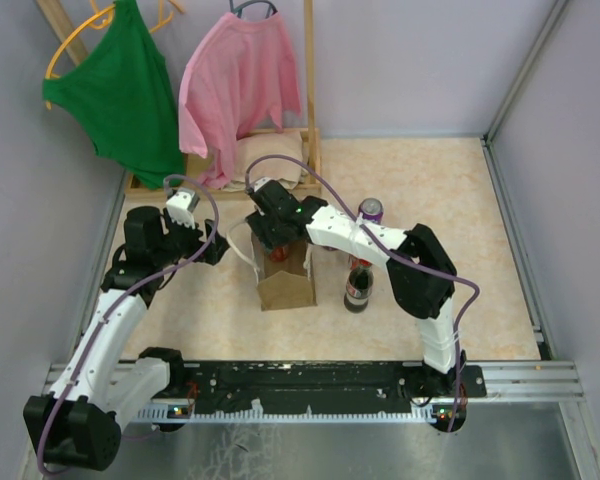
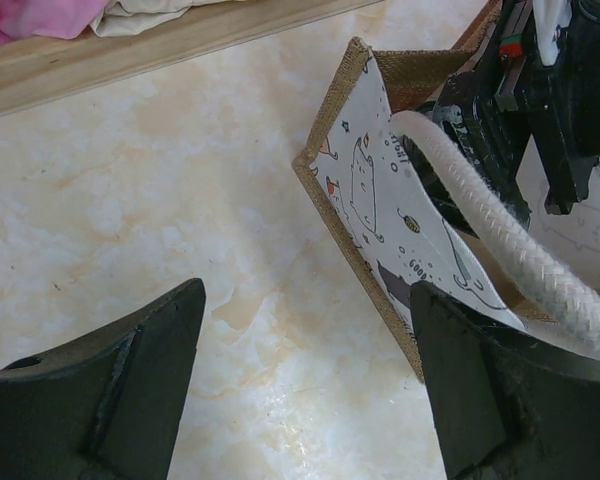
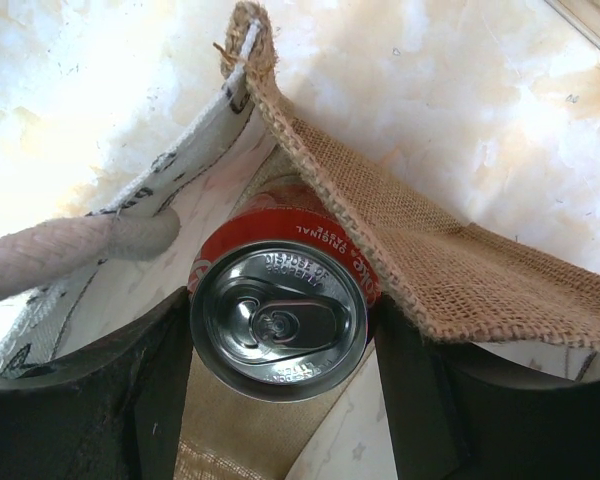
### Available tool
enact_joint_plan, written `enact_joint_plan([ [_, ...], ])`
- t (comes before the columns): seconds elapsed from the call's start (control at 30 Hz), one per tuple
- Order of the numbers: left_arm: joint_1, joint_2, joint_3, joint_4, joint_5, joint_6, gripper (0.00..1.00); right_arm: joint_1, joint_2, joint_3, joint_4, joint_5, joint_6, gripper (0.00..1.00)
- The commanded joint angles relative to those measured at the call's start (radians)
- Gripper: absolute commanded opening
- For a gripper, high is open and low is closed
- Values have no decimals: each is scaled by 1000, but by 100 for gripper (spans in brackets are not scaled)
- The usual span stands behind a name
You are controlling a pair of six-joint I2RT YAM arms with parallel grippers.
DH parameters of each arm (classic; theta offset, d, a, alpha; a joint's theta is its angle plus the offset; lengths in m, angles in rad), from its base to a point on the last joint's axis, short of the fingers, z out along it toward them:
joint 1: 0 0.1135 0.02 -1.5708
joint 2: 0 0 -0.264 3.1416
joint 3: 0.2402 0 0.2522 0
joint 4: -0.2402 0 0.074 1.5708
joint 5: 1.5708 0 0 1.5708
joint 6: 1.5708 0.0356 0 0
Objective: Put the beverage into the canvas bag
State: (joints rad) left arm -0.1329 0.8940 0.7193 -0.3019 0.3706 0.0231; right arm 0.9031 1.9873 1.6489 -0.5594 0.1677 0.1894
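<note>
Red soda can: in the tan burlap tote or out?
In: red soda can sits upright within tan burlap tote walls, between right gripper fingers.

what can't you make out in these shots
Right wrist view: the red can hides its own base, and with the bag walls around it, whether it rests on the bag floor cannot be told.
Top view: the red can is mostly hidden under the right pincer.
Top view: the purple can has its lower part behind the right arm.
Top view: the bottle label is too small to read.

A red soda can (image 3: 278, 320) sits upright, tab unopened, within the open mouth of the tan canvas bag (image 3: 450, 270).
</note>
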Motion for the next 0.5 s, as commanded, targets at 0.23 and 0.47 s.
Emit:
enact_joint_plan([
  [0.23, 7, 7, -7, 40, 14, -6, 89, 10, -26, 9, 109, 8, -6, 48],
  [0.47, 9, 8, -11, 38, 19, -6, 89, 10, -90, 4, 114, 26, -18, 73],
])
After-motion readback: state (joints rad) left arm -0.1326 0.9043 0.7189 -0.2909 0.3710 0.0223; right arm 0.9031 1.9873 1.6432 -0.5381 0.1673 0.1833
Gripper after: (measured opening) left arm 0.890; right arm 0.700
